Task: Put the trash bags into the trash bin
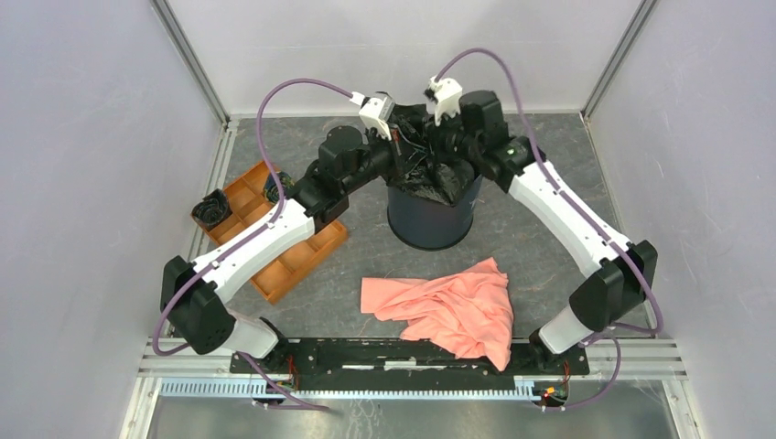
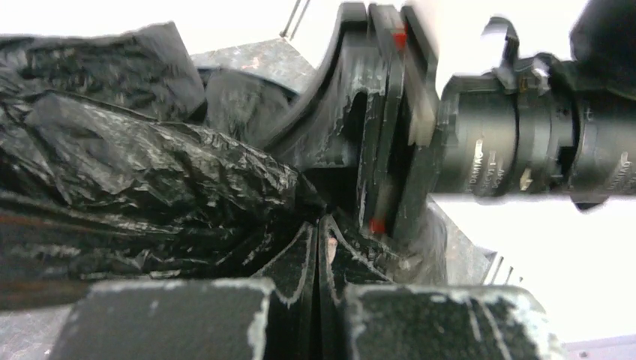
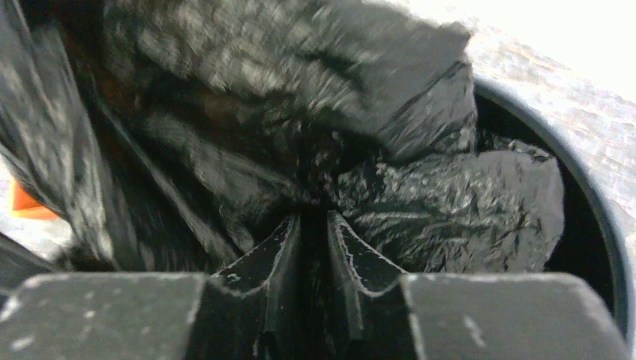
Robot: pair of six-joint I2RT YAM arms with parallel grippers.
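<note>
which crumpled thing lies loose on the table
The pink cloth, spread out in front of the bin; the black trash bag is bunched in that bin.

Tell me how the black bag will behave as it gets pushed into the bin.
Probably floppy: the bag is thin film, crumpled into many wrinkles and bunched at the mouth of the bin. It is likely light and springy, so it may puff back up after a push. Its glossy surface looks slippery, so a pinch could slide off.

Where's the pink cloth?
From the top camera, the pink cloth lies crumpled on the table toward its near edge, right of centre, in front of the trash bin and right of the orange tray.
</note>
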